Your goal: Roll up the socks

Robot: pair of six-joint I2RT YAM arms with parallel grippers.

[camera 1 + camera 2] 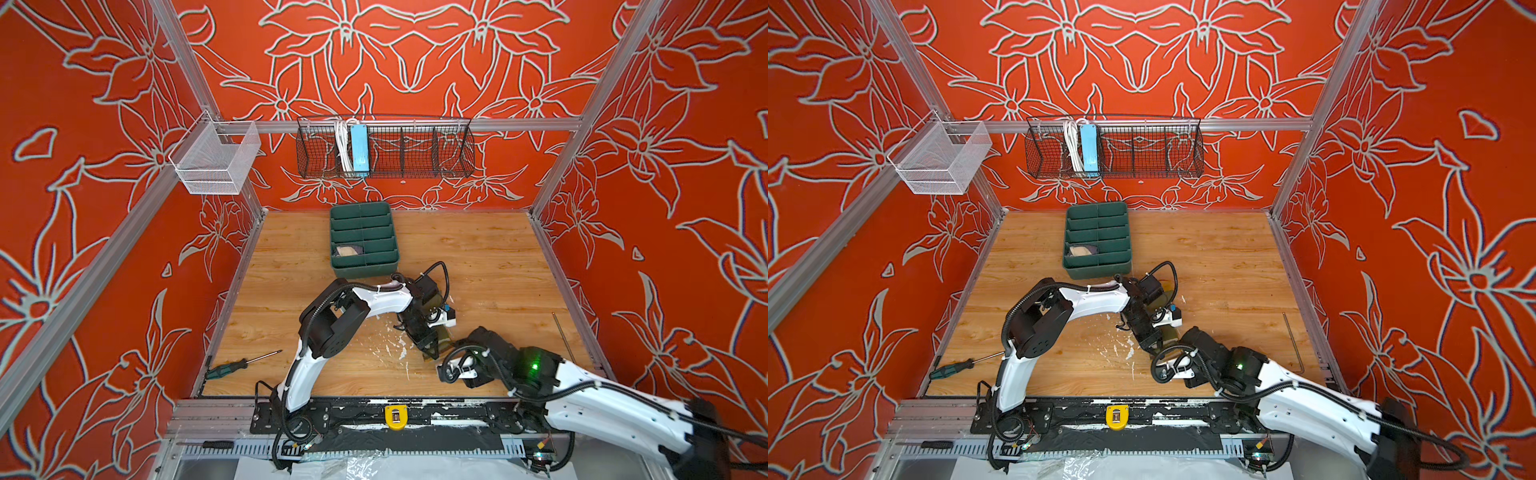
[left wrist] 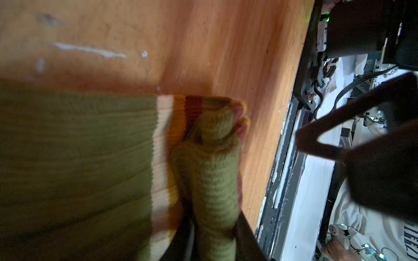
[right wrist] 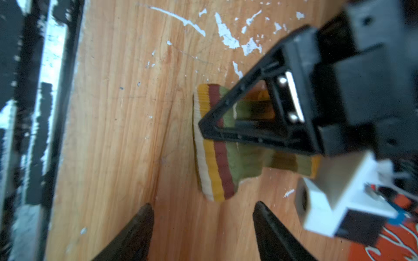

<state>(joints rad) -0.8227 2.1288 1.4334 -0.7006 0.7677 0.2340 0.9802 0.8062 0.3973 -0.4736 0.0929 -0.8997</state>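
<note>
One olive sock (image 2: 79, 158) lies on the bench (image 3: 113, 135), front of middle. The narrow left fingers (image 3: 248, 137) pinch a bunched fold at its striped cuff. The right fingers (image 3: 135, 232) hover wide and empty just beside. That small pinch could slip, letting the fold spring flat.

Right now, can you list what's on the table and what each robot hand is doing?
Table: wooden table, white flecks
Sock: olive sock lying on it, striped cuff
Left gripper: shut on a bunched fold of the sock
Right gripper: open, just short of the cuff
Tray: green tray at the back, pale bundle in one compartment
Tool: screwdriver, left edge
</note>
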